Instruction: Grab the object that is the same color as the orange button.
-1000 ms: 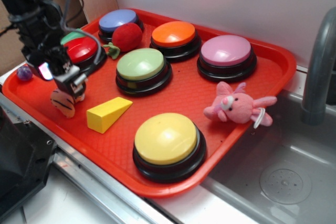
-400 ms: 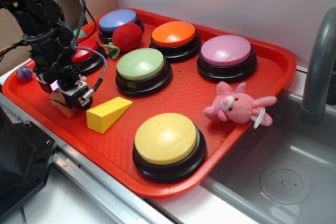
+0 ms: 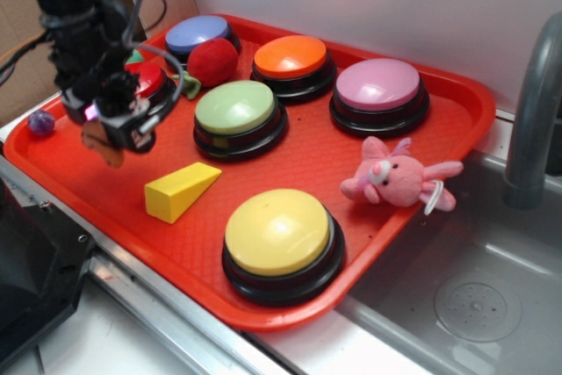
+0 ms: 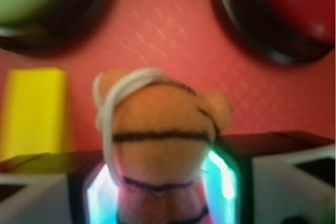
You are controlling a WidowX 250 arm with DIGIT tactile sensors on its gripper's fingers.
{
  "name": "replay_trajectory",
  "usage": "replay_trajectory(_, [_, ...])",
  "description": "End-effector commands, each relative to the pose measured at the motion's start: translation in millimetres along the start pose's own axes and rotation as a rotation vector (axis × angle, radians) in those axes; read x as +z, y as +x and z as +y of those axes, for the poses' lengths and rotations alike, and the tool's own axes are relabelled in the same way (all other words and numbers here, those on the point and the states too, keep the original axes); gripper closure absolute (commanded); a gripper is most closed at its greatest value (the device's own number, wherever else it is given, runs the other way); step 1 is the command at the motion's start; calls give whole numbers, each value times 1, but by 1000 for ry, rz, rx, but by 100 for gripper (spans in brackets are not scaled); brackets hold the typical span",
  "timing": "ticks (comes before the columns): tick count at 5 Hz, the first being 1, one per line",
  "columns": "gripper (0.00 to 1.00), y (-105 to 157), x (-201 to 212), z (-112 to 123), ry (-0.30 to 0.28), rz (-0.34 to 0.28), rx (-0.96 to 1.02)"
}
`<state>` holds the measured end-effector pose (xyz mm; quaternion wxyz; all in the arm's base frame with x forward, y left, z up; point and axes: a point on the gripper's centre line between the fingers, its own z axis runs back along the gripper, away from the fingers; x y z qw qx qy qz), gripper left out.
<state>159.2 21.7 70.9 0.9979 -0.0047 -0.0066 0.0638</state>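
My gripper (image 3: 110, 133) is shut on the small orange plush tiger (image 3: 103, 145) and holds it above the left part of the red tray (image 3: 316, 160). In the wrist view the tiger (image 4: 160, 140) fills the space between the jaws, with dark stripes and a white loop string over its head. My gripper (image 4: 163, 182) shows there with glowing pads on both sides of the tiger. The orange button (image 3: 291, 58) stands at the back of the tray, far right of the gripper.
On the tray are a yellow wedge block (image 3: 180, 191), green button (image 3: 236, 111), red button (image 3: 140, 81), blue button (image 3: 198, 34), pink button (image 3: 378, 87), yellow button (image 3: 278, 234), red plush ball (image 3: 213, 61) and pink bunny (image 3: 395, 177). A sink (image 3: 474, 296) lies right.
The gripper came down over the tiger on the tray, closed on it, and has now risen with the tiger hanging in its jaws.
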Motion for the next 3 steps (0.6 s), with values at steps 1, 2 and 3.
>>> replay_trajectory(1, [100,31,88,-41,-59,-93,-120])
replay_trajectory(2, [100,36,91,-47,-31,-68,-166])
replay_trajectory(3, [0,34,83,-32,-35,61,-163])
